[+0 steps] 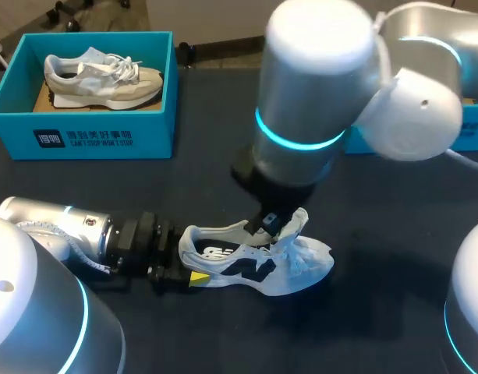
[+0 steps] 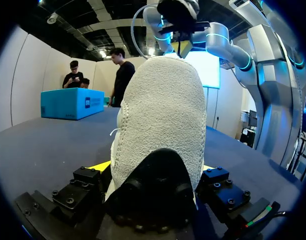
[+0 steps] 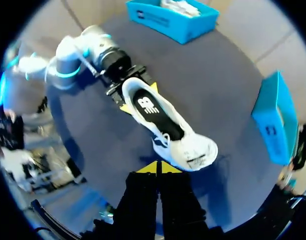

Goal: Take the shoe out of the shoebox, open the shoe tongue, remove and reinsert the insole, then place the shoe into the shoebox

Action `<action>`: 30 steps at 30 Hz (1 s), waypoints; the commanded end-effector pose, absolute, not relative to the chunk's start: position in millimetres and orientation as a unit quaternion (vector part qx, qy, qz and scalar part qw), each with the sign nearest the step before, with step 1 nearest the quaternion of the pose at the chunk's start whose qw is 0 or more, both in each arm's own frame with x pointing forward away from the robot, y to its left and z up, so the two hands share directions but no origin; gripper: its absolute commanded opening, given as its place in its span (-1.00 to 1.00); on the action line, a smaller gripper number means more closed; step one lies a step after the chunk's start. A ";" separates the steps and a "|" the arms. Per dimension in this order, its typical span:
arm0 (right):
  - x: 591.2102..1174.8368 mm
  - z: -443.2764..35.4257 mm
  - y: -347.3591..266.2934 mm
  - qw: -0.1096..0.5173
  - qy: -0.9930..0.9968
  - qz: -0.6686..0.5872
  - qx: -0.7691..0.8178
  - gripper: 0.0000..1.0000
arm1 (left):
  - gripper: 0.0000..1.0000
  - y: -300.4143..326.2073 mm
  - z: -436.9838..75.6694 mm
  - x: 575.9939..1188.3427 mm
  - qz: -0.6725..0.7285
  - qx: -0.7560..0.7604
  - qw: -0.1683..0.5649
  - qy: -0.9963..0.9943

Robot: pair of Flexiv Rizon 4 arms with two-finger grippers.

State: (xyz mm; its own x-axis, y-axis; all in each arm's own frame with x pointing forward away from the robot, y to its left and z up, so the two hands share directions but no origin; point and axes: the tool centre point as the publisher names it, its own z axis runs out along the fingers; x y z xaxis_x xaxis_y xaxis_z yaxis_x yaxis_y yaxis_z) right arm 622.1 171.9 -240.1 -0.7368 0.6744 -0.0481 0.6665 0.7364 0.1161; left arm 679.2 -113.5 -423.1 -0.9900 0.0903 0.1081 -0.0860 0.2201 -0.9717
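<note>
A white shoe with navy markings stands on the dark table, its dark insole showing inside. Its tongue is folded forward over the toe. My left gripper comes in low from the left. Its fingers stand wide apart on either side of the heel, both touching it. Above the tongue and laces hangs my right gripper. In the right wrist view its yellow tips are pressed together, and I see nothing between them.
The blue shoebox stands at the back left with a second, beige and white shoe inside. Another blue box lies at the right edge, partly behind my right arm.
</note>
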 end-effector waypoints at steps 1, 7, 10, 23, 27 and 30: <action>618.8 -240.9 175.1 0.076 0.945 0.047 0.314 -1.00 | -1.00 -113.7 -423.7 678.8 0.625 0.000 0.069 -0.778; 618.8 -240.9 175.1 0.076 0.945 0.047 0.314 -1.00 | -1.00 -113.7 -423.7 678.8 0.625 0.000 0.069 -0.778; 618.2 -243.6 187.6 0.092 0.955 0.051 0.277 -1.00 | -1.00 -113.7 -423.7 678.8 0.625 0.000 0.069 -0.778; 622.9 -276.8 228.1 0.126 0.983 0.054 0.125 -1.00 | -1.00 -113.7 -423.7 678.8 0.625 0.000 0.069 -0.778; 622.9 -276.8 228.1 0.126 0.983 0.054 0.125 -1.00 | -1.00 -113.7 -423.7 678.8 0.625 0.000 0.069 -0.778; 622.9 -276.8 228.1 0.126 0.983 0.054 0.125 -1.00 | -1.00 -113.7 -423.7 678.8 0.625 0.000 0.069 -0.778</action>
